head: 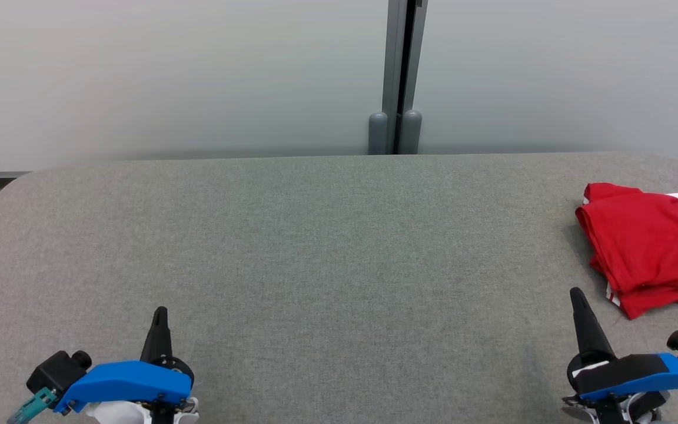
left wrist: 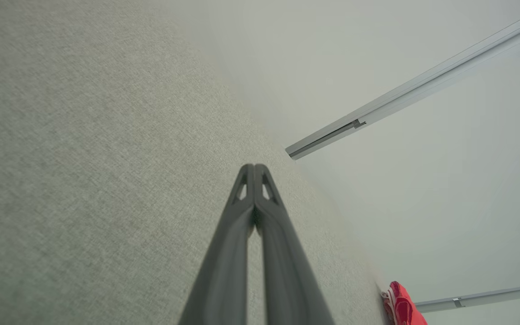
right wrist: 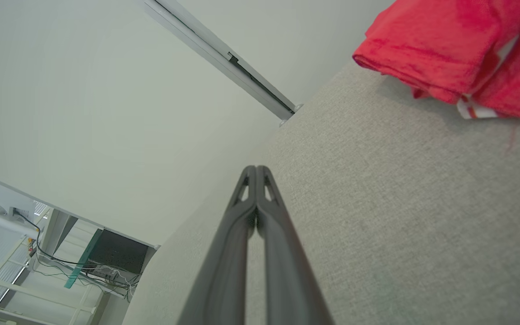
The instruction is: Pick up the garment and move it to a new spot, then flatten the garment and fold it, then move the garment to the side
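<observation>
The garment (head: 648, 247) is a red shirt with white trim and black print, lying folded at the table's far right edge. In the right wrist view the garment (right wrist: 445, 45) lies ahead and to the right of the fingers. A sliver of the garment (left wrist: 402, 307) shows at the bottom right of the left wrist view. My right gripper (head: 575, 292) rests at the lower right, shut and empty, a short way left of the shirt's near corner. My left gripper (head: 160, 310) sits at the lower left, shut and empty, far from the shirt.
The grey fabric-covered table (head: 315, 247) spreads wide between the two grippers. Pale partition panels with a grey post (head: 398, 76) stand behind its far edge. Cables and a dark box (right wrist: 115, 257) show beyond the table's left end.
</observation>
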{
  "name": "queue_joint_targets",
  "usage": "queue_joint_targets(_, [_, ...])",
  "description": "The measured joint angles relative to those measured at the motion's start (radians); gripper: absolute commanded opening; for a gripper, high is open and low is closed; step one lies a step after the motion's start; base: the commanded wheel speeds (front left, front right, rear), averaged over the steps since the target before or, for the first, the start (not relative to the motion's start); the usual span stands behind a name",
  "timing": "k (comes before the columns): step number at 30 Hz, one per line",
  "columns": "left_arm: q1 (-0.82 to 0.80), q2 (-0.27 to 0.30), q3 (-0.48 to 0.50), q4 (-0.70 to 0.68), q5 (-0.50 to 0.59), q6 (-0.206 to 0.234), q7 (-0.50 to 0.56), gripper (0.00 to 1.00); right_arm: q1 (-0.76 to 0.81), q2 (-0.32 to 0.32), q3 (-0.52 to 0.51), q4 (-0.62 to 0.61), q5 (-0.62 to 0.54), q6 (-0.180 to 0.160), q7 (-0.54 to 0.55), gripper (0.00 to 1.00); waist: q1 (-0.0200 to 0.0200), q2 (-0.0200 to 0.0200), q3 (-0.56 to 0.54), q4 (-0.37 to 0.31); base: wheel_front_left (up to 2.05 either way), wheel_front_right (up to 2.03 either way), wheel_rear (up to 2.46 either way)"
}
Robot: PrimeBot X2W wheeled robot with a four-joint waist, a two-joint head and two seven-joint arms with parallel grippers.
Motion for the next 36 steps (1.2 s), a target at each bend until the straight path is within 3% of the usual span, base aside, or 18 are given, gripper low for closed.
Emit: queue_joint_targets(36, [-0.009,-0.021,0.103,-0.050,-0.326,-0.064,0.095,0.00,-0.012,-0.001,-0.021,-0.026,0.391,0.000,0.078,0.00,0.0000,-0.0002,-0.001,-0.010,0.00,0.00,0.00])
